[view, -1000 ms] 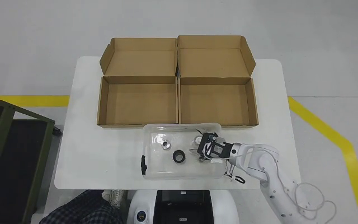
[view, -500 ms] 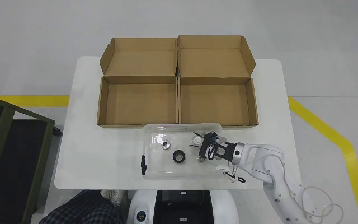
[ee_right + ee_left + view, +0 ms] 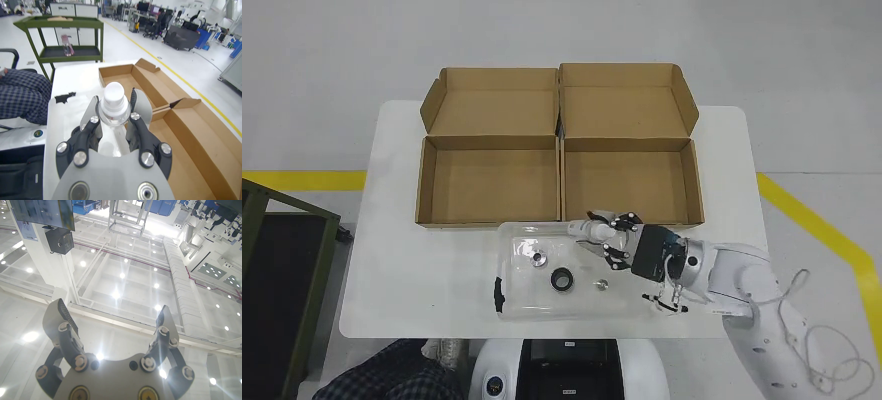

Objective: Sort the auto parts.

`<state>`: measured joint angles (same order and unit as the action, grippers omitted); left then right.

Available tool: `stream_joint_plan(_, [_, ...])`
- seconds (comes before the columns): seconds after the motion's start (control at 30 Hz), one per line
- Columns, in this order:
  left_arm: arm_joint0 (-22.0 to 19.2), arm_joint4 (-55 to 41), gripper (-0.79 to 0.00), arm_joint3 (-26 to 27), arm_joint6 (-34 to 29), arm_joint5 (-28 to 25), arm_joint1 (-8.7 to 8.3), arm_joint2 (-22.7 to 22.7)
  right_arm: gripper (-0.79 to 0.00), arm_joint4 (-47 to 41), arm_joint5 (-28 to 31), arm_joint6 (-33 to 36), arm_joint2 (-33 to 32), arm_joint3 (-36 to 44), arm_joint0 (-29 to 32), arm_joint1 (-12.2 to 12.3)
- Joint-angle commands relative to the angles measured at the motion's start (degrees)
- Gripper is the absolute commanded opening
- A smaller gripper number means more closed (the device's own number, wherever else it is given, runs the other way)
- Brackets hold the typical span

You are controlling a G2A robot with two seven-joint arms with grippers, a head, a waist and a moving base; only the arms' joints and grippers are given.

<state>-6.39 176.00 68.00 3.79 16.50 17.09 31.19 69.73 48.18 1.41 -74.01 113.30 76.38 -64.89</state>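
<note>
Right gripper (image 3: 115,97) tight around a white stepped part (image 3: 114,90) (left gripper (image 3: 111,304) spread wide)

text: none readable | pillar banner (image 3: 28,228): print too small | blue panel (image 3: 162,206): print unclear

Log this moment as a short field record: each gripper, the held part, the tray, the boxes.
Left gripper: jaws open, empty, pointed at the ceiling.
Right gripper: jaws shut on a white-capped part, over the tray's far side, near the right box.
Clear tray: holds a black ring, a silver round part and a small metal piece.
Left box: open, empty.
Right box: open, empty.
</note>
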Motion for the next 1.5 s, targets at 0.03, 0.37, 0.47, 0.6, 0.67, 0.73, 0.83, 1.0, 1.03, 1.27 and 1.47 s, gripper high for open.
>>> stream_joint_plan(0.03, [0.0, 0.0, 0.0, 0.0, 0.0, 0.0, 0.0, 0.0, -0.785, -3.44, -0.16, -3.14, -0.05, -0.22, -1.43, -0.15])
stream_joint_plan(0.37, [0.0, 0.0, 0.0, 0.0, 0.0, 0.0, 0.0, 0.0, -0.785, -12.01, -5.91, -10.02, -1.4, -0.02, -5.31, -0.81])
stream_joint_plan(0.47, [0.0, 0.0, 0.0, 0.0, 0.0, 0.0, 0.0, 0.0, -0.785, -13.37, -6.27, -10.69, -1.92, 0.51, -6.01, -0.86])
stream_joint_plan(0.6, [0.0, 0.0, 0.0, 0.0, 0.0, 0.0, 0.0, 0.0, -0.785, -14.63, -7.3, -11.59, -2.85, 1.01, -6.91, -0.94])
stream_joint_plan(0.67, [0.0, 0.0, 0.0, 0.0, 0.0, 0.0, 0.0, 0.0, -0.785, -14.97, -8.25, -12.08, -3.28, 1.19, -7.4, -1.01])
stream_joint_plan(0.73, [0.0, 0.0, 0.0, 0.0, 0.0, 0.0, 0.0, 0.0, -0.785, -15.32, -9.81, -13.33, -3.61, 1.39, -7.6, -1.14])
stream_joint_plan(0.83, [0.0, 0.0, 0.0, 0.0, 0.0, 0.0, 0.0, 0.0, -0.785, -15.24, -12.16, -15.7, -3.71, 2.24, -7.6, -1.39])
stream_joint_plan(1.0, [0.0, 0.0, 0.0, 0.0, 0.0, 0.0, 0.0, 0.0, -0.785, -14.39, -14.65, -19.49, -3.95, 3.17, -7.51, -1.73])
stream_joint_plan(1.03, [0.0, 0.0, 0.0, 0.0, 0.0, 0.0, 0.0, 0.0, -0.785, -14.34, -14.88, -19.88, -3.99, 3.21, -7.54, -1.78])
stream_joint_plan(1.27, [0.0, 0.0, 0.0, 0.0, 0.0, 0.0, 0.0, 0.0, -0.785, -13.76, -15.71, -21.11, -4.29, 3.36, -7.75, -2.01])
stream_joint_plan(1.47, [0.0, 0.0, 0.0, 0.0, 0.0, 0.0, 0.0, 0.0, -0.785, -12.1, -16.15, -20.84, -4.3, 3.43, -7.73, -2.12])
